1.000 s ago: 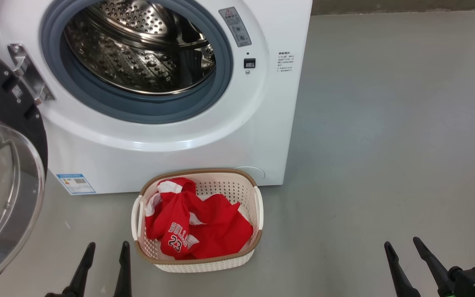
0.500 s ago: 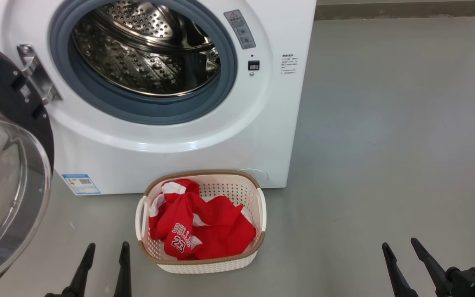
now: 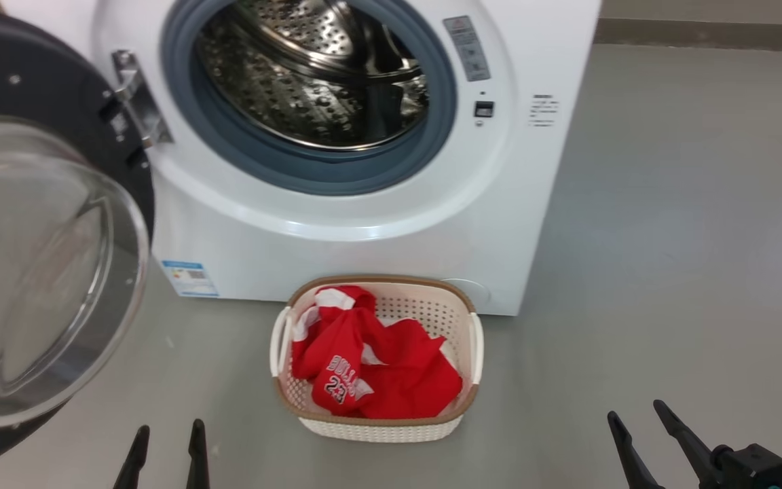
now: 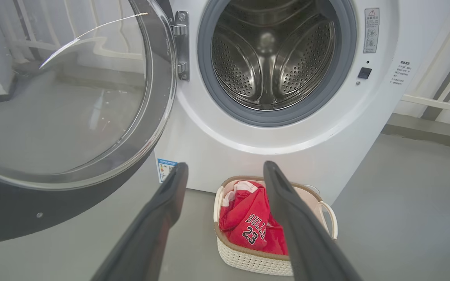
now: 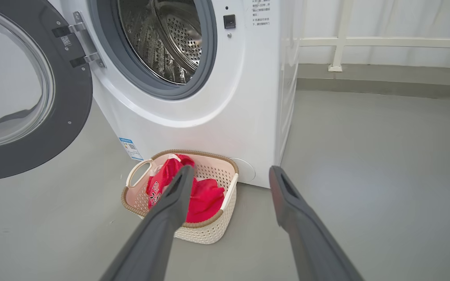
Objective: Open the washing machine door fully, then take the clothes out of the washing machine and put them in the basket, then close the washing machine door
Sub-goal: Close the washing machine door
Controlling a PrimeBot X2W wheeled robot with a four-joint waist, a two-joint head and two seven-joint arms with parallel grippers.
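Both the left pincer [image 3: 168, 426] and right pincer [image 3: 635, 409] stood wide, empty. The washing machine door [image 3: 45, 272], left of them, probably needed a gentle push on its rim.

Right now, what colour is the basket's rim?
Brown, woven-looking, on a cream basket; its rim shows best in the head view.

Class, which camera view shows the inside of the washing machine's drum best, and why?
The left wrist view: it looks straight into the drum, right to the back wall. The head view looks down from above onto its lower wall; the right wrist view catches it at a slant, mostly one side wall.
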